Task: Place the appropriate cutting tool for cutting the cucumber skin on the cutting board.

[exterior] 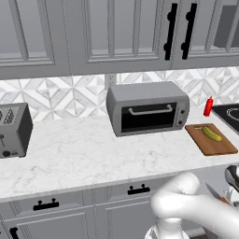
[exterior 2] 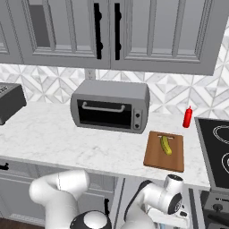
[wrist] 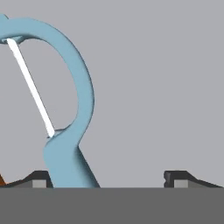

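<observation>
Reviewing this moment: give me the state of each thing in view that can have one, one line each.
gripper: open, the peeler between the fingertips.
peeler: light blue, lying on a grey surface, by one fingertip, not gripped.
cucumber: lying on the board.
cutting board: flat on the counter, carrying the cucumber, no tool on it yet.
toaster oven: door closed.
red bottle: upright on the counter.

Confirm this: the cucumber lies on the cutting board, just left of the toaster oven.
Wrong side. The cucumber does lie on the cutting board, but the board sits right of the toaster oven, as the right base view shows.
</observation>
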### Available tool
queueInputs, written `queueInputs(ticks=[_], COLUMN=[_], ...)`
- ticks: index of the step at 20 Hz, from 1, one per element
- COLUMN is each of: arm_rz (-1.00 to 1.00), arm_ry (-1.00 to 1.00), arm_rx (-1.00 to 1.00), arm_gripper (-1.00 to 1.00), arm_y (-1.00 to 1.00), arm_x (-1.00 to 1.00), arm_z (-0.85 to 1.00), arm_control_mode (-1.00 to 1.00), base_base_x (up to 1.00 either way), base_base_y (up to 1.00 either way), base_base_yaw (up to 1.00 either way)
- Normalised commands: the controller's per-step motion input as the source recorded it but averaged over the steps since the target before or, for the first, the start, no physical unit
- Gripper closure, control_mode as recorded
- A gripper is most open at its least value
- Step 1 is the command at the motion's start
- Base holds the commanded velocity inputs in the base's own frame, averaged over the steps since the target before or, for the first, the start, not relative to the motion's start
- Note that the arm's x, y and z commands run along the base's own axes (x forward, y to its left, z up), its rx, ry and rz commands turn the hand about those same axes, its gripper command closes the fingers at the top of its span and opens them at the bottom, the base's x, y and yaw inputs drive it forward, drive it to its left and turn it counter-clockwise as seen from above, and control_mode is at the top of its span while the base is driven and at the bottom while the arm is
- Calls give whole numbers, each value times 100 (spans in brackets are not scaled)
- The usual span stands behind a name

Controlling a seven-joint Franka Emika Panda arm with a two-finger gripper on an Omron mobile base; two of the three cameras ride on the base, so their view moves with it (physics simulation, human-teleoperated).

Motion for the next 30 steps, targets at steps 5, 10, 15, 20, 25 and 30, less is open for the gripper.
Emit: queueInputs(ticks=[5,10,15,20,25,30], arm_rz=[0,0,0,0,5,1], arm_ry=[-18,-18,-6,0,0,0], arm_rx=[0,0,-7,-9,0,0], arm_gripper=[-100,-100,100,100,100,100], arm_y=[2,20,39,51,7,0], arm_x=[-4,-14,-25,-20,-14,-32], arm_z=[-28,-57,-82,-60,-3,67], arm_control_mode=[-100,-100,-100,-100,-100,-100], base_base_x=[0,0,0,0,0,0], base_base_y=[0,0,0,0,0,0], base_base_yaw=[0,0,0,0,0,0])
